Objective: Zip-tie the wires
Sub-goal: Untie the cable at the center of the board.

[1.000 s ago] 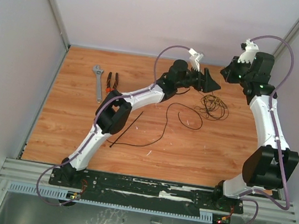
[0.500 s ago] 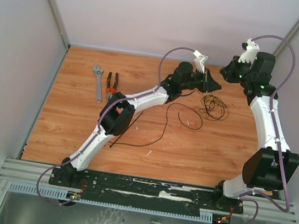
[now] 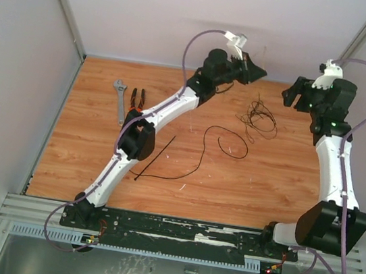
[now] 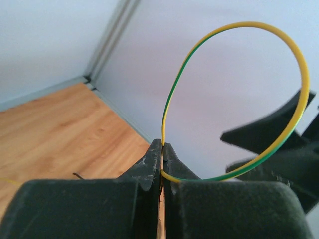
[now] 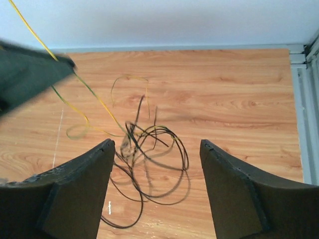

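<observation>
Left gripper (image 4: 162, 149) pinched tight on one yellow-green strand of the wires (image 5: 133, 135), whose tangle lies far right on the worktop (image 3: 84, 157), right gripper (image 5: 157, 144) spread wide above it, zip tie (image 3: 155, 157) well apart, nearer the left arm.

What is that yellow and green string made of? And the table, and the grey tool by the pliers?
The wires: the yellow-green strand looks coated in smooth, glossy plastic, and it holds a springy loop; metal inside is likely but hidden. The table: wood or wood-look board, matte, showing grain and plank seams. The wrench: bare grey metal, faintly shiny.
</observation>
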Tool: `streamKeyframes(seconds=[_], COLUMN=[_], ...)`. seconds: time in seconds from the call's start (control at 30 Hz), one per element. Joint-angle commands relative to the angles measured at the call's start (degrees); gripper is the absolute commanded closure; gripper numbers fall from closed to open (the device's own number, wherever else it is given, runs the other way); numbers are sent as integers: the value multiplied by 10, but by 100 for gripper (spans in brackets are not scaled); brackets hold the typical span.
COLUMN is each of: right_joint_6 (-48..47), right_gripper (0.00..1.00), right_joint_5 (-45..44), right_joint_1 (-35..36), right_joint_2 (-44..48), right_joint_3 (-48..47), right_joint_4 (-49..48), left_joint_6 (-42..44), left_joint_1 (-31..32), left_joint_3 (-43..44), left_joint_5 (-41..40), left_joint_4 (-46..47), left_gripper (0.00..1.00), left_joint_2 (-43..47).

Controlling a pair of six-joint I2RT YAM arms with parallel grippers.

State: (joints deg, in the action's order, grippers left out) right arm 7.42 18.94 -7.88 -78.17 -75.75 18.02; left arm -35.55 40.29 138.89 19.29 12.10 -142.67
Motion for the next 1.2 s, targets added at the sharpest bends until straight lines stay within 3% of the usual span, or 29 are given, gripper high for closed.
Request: streamKeyframes(seconds=[0.0, 0.1, 0.2, 0.4, 0.6, 0.73, 0.83, 1.07, 1.17], right_joint_6=[-19, -15, -9, -23, 8, 57, 73, 59, 52], right_gripper=[25, 15, 10, 10, 11, 21, 35, 59, 62], right_joint_5=[65, 135, 183, 160, 140, 152, 142, 38, -7], right_joint_1=[-1, 0, 10, 78, 102, 107, 110, 110, 103], right_joint_2=[-14, -29, -47, -106, -164, -200, -226, -260, -272], right_joint_3=[60, 101, 120, 96, 62, 55, 39, 18, 1], right_joint_4=[-49, -112, -162, -204, -268, -325, -329, -264, -226], left_joint_6=[-8, -5, -5, -1, 0, -4, -7, -18, -17], left_joint_1=[-36, -40, -41, -45, -51, -51, -55, -84, -99], left_joint_3=[13, 11, 12, 13, 13, 13, 13, 13, 13], left_joint_5=[-4, 0, 3, 1, -2, -1, -1, 0, 4], left_joint_4=[1, 3, 5, 8, 1, 2, -2, -19, -26], left_gripper=[100, 100, 100, 100, 100, 100, 100, 100, 100], left_joint_2=[47, 64, 75, 90, 103, 107, 113, 164, 199])
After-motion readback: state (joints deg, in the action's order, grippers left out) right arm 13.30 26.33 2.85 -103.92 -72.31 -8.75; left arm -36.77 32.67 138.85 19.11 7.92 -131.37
